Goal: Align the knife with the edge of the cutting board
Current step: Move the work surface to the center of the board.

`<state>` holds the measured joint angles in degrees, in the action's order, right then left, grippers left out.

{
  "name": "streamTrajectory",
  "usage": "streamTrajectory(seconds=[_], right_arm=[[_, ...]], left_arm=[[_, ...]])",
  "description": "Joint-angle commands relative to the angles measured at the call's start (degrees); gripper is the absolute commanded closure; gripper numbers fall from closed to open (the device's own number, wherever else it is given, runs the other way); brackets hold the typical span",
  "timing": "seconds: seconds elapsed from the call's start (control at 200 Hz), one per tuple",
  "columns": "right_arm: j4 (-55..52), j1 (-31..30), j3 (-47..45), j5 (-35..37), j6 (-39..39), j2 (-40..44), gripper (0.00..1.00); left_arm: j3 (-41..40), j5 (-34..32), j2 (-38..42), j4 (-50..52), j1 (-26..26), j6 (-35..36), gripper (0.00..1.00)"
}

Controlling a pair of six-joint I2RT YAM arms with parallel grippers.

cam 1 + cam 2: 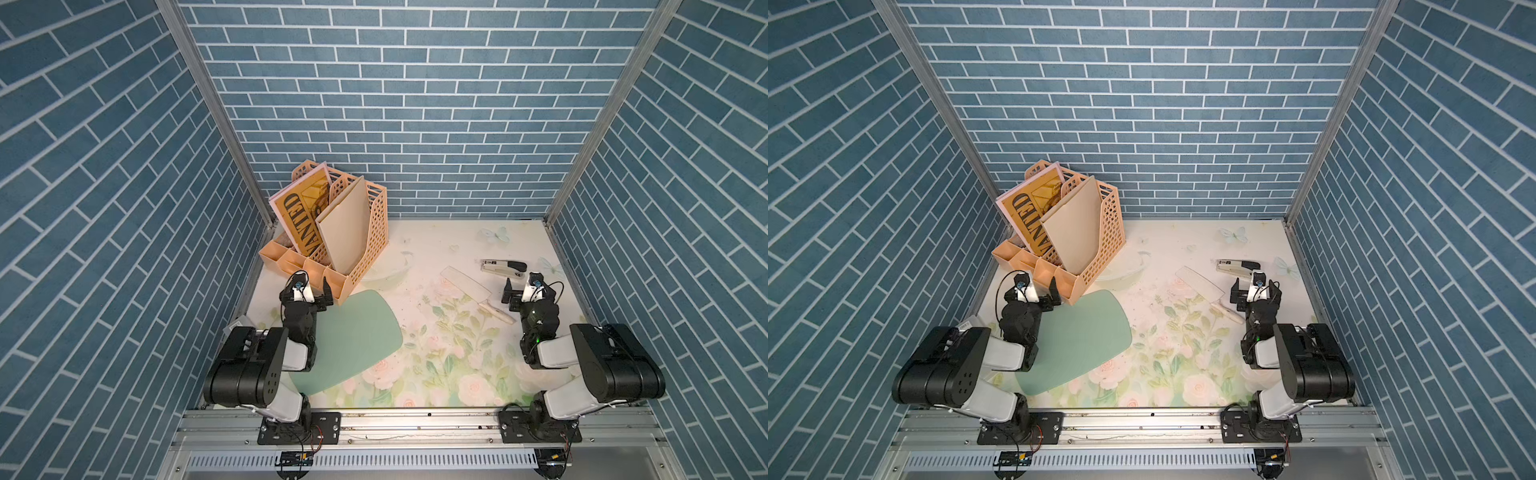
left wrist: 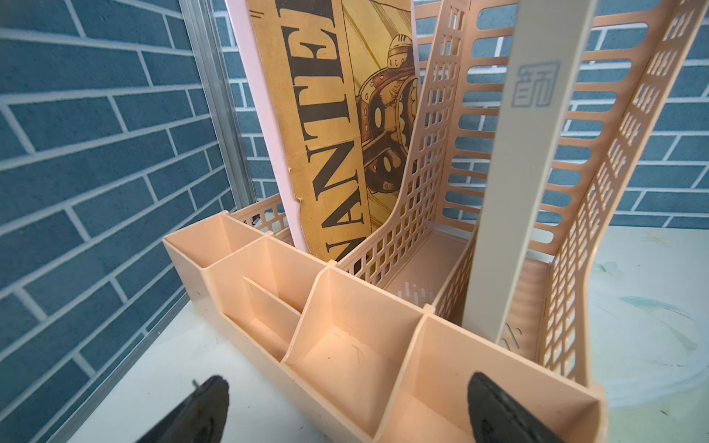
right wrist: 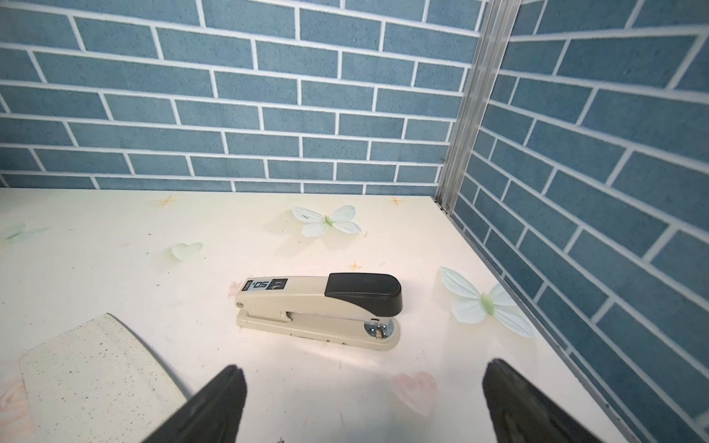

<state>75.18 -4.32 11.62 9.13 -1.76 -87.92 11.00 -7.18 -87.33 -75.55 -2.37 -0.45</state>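
Surfaces: mostly plastic, a little metal.
Knife (image 3: 88,383) blade is matt off-white with black speckle; cutting board (image 1: 357,336) is smooth matt mint plastic. Stapler (image 3: 318,307): satin beige body, glossy black plastic cap, chrome anvil. Organiser (image 2: 345,299): smooth peach plastic, slight sheen. Poster (image 2: 333,134): matt paper, frayed edge. Counter (image 3: 115,249): glossy printed film. Wall (image 3: 268,115): grainy matt brick print. Front rail (image 1: 415,428): bare aluminium.

I read "ANTED" in black letters on the yellow poster (image 2: 326,134); "50" on the stapler (image 3: 307,303) label; the folder (image 2: 533,153) stamp is unreadable
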Motion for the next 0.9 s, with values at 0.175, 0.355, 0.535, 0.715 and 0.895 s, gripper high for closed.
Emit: streamTrajectory(seconds=[0.175, 0.355, 0.535, 0.715, 0.895], right_arm=[[0.61, 0.21, -0.19, -0.44, 0.53, 0.04, 0.0], [0.59, 0.2, -0.15, -0.49, 0.53, 0.07, 0.0], [0.53, 0.21, -0.1, -0.48, 0.59, 0.09, 0.0], [0.51, 0.19, -0.11, -0.53, 0.62, 0.1, 0.0], [-9.66, 0.14, 2.29, 3.77, 1.58, 7.19, 0.0]], left_arm=[[0.48, 0.51, -0.21, -0.22, 0.35, -0.21, 0.0], [0.43, 0.47, -0.22, -0.29, 0.34, -0.17, 0.0], [0.56, 0.57, -0.22, -0.24, 0.35, -0.17, 0.0], [4.33, -8.0, 7.26, 14.35, 0.08, -3.57, 0.0], [17.41, -12.07, 16.91, 44.55, 0.08, -12.6, 0.01]])
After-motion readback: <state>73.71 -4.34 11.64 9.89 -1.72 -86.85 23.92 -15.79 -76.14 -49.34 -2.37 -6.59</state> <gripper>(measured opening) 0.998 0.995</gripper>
